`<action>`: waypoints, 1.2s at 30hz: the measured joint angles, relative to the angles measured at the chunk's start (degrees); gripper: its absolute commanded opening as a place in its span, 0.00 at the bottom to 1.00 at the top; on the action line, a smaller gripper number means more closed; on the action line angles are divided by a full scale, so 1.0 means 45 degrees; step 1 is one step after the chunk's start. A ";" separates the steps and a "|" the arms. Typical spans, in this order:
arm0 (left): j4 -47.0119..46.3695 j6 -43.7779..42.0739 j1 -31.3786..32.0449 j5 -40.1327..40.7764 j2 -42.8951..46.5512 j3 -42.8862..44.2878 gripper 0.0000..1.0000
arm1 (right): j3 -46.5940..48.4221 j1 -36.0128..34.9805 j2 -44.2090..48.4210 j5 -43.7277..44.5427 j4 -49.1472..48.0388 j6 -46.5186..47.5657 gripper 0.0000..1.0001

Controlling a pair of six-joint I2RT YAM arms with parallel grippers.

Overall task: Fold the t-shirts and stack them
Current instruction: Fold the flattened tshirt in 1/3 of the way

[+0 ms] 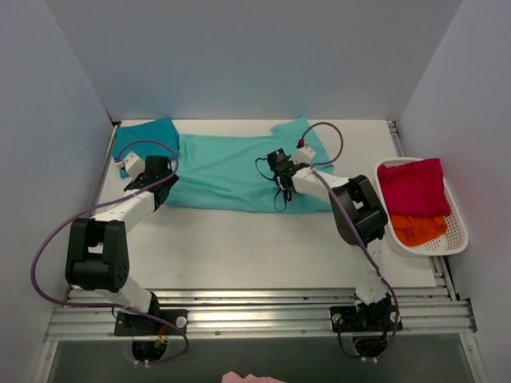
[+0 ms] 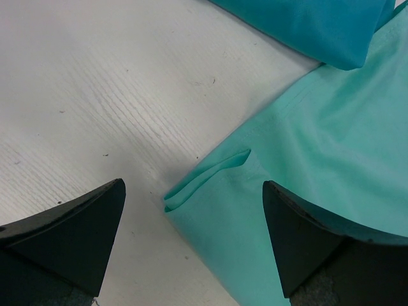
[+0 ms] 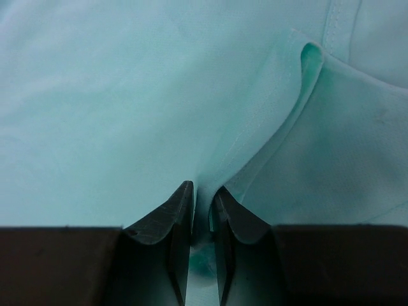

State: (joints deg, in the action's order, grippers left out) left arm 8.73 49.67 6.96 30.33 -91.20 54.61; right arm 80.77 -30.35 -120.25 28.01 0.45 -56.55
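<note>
The light mint-green t-shirt (image 1: pixel 223 171) lies spread across the back of the table. The darker teal-blue t-shirt (image 1: pixel 144 137) lies folded at the back left, touching the mint one. My left gripper (image 1: pixel 157 171) is open, low over the mint shirt's left edge; in the left wrist view a folded corner of the mint shirt (image 2: pixel 210 175) lies between the fingers, and the teal shirt (image 2: pixel 319 25) shows at the top. My right gripper (image 1: pixel 279 163) is shut on a pinched fold of the mint shirt (image 3: pixel 255 153) near its right part.
A white basket (image 1: pixel 455 239) at the right table edge holds a red cloth (image 1: pixel 413 186) and an orange cloth (image 1: pixel 417 228). Purple cables loop from both arms. Grey walls close in the back and both sides. A metal rail runs along the near edge.
</note>
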 measured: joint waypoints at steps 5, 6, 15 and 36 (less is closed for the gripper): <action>-0.0044 -0.0083 0.0000 -0.0015 -0.0160 0.0000 0.98 | 0.0670 0.0000 -0.0136 0.0015 0.0287 0.0044 0.19; -0.0053 -0.0092 0.0000 -0.0034 -0.0175 0.0000 0.98 | 0.0816 0.0000 -0.0136 0.0015 0.0316 0.0068 0.19; -0.0146 -0.0175 0.0000 -0.0034 -0.0257 0.0000 0.98 | 0.3648 0.0112 -0.1705 0.0170 0.0792 0.0525 0.43; -0.0952 -0.0432 -0.0010 -0.0189 0.1059 -0.0661 0.98 | 0.0850 0.1763 0.2885 0.1331 -0.1287 0.2973 0.64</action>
State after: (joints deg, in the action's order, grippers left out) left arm 4.45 47.72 6.92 29.47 -86.43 51.64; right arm 84.60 -22.41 -107.26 34.00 -5.34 -43.18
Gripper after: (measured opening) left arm 0.980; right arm 0.598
